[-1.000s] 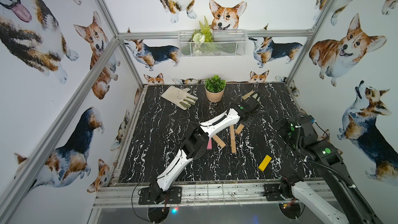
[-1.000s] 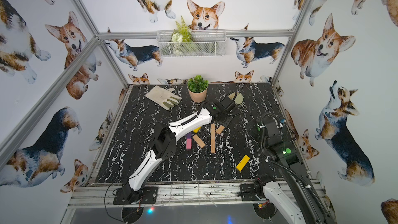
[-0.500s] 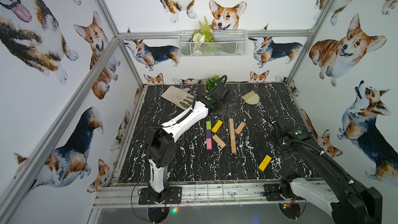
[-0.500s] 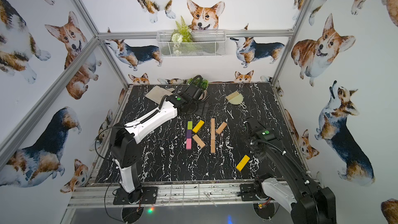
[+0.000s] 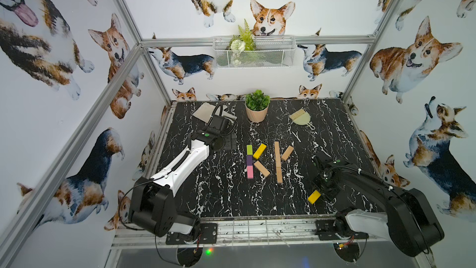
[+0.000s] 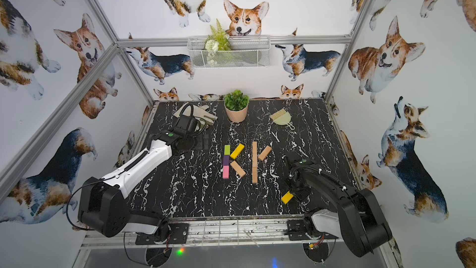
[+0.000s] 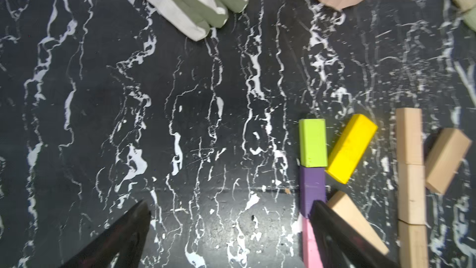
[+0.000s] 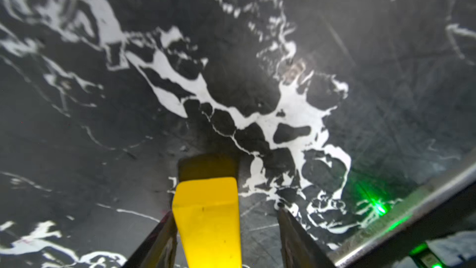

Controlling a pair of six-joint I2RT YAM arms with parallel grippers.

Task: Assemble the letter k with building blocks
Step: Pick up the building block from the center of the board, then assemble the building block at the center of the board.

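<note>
Building blocks (image 6: 254,162) are seen as small oblong bricks with flat matt faces, and one yellow block (image 8: 208,215), lying near the front right corner of the table (image 5: 219,189), is straddled by the right gripper (image 8: 225,211). The jaws are set partly apart: one finger (image 8: 159,241) is laid against the block's side, while a gap is left on the other side, so no firm grip is shown. The right arm is folded back on itself above its base at the front rail.

Further in, at mid-table, a stem is formed by a lime green block (image 5: 249,149), a purple block (image 5: 249,160) and a pink block (image 5: 249,172) laid end to end, with a second yellow block (image 5: 259,150) and a tan block (image 5: 261,168) slanted off its right side. Just beside these, three tan blocks (image 5: 277,162) are lined end to end, with another tan block (image 5: 287,153) slanted off the upper half. Ten are counted: five tan, two yellow, one each of lime green, purple and pink.

The left gripper (image 7: 229,228) is held wide and empty over bare table left of the coloured stem, its arm stretched from the front left base toward the back
</note>
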